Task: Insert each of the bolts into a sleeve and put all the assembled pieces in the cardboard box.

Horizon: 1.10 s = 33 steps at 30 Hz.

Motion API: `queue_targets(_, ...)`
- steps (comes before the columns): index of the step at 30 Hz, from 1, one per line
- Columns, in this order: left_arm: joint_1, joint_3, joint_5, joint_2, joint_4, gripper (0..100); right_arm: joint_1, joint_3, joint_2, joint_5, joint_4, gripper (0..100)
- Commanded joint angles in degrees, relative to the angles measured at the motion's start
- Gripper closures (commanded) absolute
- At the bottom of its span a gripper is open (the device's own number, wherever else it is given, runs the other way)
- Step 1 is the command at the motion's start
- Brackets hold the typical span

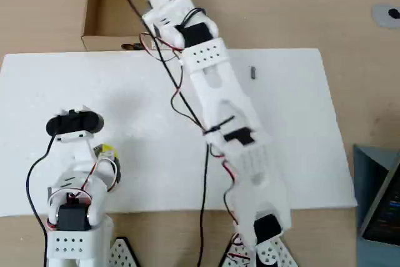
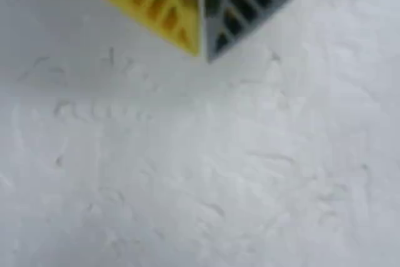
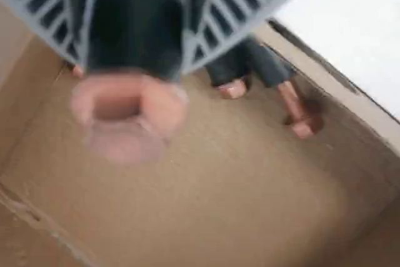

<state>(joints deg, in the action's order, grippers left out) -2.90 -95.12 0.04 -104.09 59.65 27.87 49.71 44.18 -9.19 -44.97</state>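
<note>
Above the cardboard box (image 1: 91,10) at 11 o'clock, the right gripper (image 3: 137,65) grasps a sleeved bolt (image 3: 128,107), long axis pointing down at the box floor; other assembled pieces (image 3: 250,67) lie inside.

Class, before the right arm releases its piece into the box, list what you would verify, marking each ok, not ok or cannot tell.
1. Right gripper over the cardboard box: ok.
2. Assembled piece clamped in it: ok.
3. Bolt fully seated in sleeve: cannot tell.
4. Drop spot apart from the two pieces in the box: ok.
5. Left gripper away, over the white board: ok.
6. Board emptied: not ok, small dark part lies there.
</note>
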Motion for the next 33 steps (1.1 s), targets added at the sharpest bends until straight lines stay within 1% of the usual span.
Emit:
queue_targets(1, -0.5, 0.4, -0.5, -0.5, -1.1, 100, -0.6, 13.8, 7.0, -3.7, 1.9, 98.8)
queue_targets(7, -0.5, 0.4, -0.5, -0.5, -1.1, 100, -0.4, 27.8, 20.8, -11.2, 1.6, 97.7)
queue_targets(9, -0.5, 0.4, -0.5, -0.5, -1.1, 100, -0.3, 31.3, 24.0, -13.8, 1.5, 92.4)
queue_targets(12, -0.5, 0.4, -0.5, -0.5, -1.1, 100, -0.3, 35.0, 27.0, -15.2, 1.5, 81.8)
queue_targets(14, -0.5, 0.4, -0.5, -0.5, -1.1, 100, -0.2, 35.8, 27.9, -15.6, 1.4, 79.3)
queue_targets(21, -0.5, 0.4, -0.5, -0.5, -1.1, 100, -0.3, 36.0, 28.2, -15.6, 1.2, 79.3)
queue_targets(25, -0.5, 0.4, -0.5, -0.5, -1.1, 100, -0.2, 36.4, 28.0, -15.6, -1.3, 79.3)
queue_targets(30, -0.5, 0.4, -0.5, -0.5, -1.1, 100, 0.2, 39.8, 28.2, -15.3, -1.5, 79.3)
queue_targets(33, -0.5, 0.4, -0.5, -0.5, -1.1, 100, 1.1, 42.1, 28.1, -15.5, -4.9, 79.3)
